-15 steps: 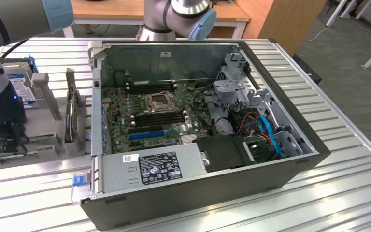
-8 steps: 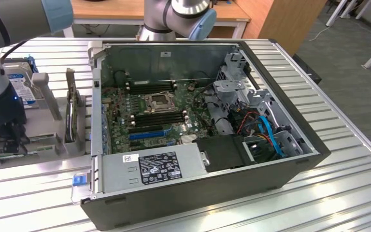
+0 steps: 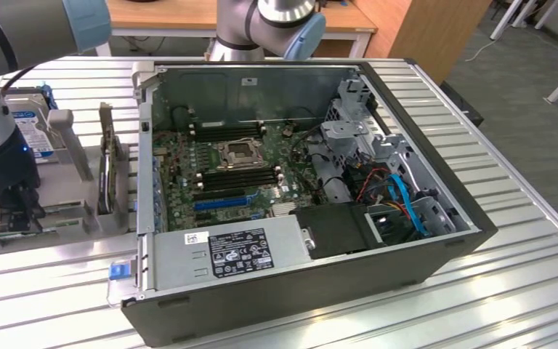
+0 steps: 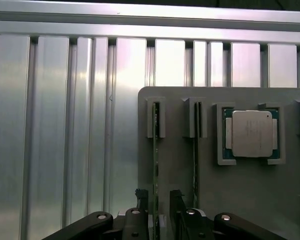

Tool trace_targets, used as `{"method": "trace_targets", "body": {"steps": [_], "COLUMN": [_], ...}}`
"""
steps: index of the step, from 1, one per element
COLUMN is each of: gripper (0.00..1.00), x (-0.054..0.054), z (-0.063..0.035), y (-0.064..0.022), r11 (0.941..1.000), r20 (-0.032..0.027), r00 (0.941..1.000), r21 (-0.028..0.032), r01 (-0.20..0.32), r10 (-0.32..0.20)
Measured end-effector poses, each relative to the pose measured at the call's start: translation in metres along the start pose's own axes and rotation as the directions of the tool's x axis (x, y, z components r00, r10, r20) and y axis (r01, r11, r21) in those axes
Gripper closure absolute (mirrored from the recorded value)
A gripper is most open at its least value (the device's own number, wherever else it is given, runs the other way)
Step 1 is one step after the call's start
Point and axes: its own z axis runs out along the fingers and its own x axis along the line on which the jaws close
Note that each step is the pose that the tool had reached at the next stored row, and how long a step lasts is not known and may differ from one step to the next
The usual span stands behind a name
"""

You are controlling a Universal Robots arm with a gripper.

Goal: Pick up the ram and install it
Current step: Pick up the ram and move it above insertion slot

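Gripper (image 4: 158, 199) status: released, its two dark fingers (image 4: 141, 200) standing apart on either side of the ram (image 4: 155, 160). You can see a gap between the fingers and the stick, so nothing is grasped. The ram stands on its thin edge in a slot of the grey holder plate (image 4: 177, 165), nearest that plate's edge. A second stick (image 4: 195, 165) stands in the neighbouring slot, just beside it and parallel to it. Beyond that, you will note the square metal CPU (image 4: 252, 133) seated in its own recess on the same plate. The plate lies on the ribbed metal table (image 4: 65, 130). In the exterior view the gripper (image 3: 12, 214) hangs low at the exterior view's left, well apart from the open computer case (image 3: 289, 298), with the motherboard (image 3: 226, 167) exposed inside.
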Motion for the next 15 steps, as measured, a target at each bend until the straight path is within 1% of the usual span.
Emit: {"method": "trace_targets", "body": {"steps": [2,7,15], "gripper": [0.69,0.69,0.69], "x": [0.0,-0.0001,0.0], "z": [0.0,0.0002,-0.0002], "y": [0.0,-0.0004,-0.0059], "r11": [0.9999,0.9999,0.9998], "r20": [-0.0007,-0.0005,0.0002], "r00": [0.9999,0.9999,0.9998], "r21": [-0.0003,0.0,-0.0003], "r01": [0.011,0.013,0.019], "r10": [-0.011,-0.013,-0.019]}}
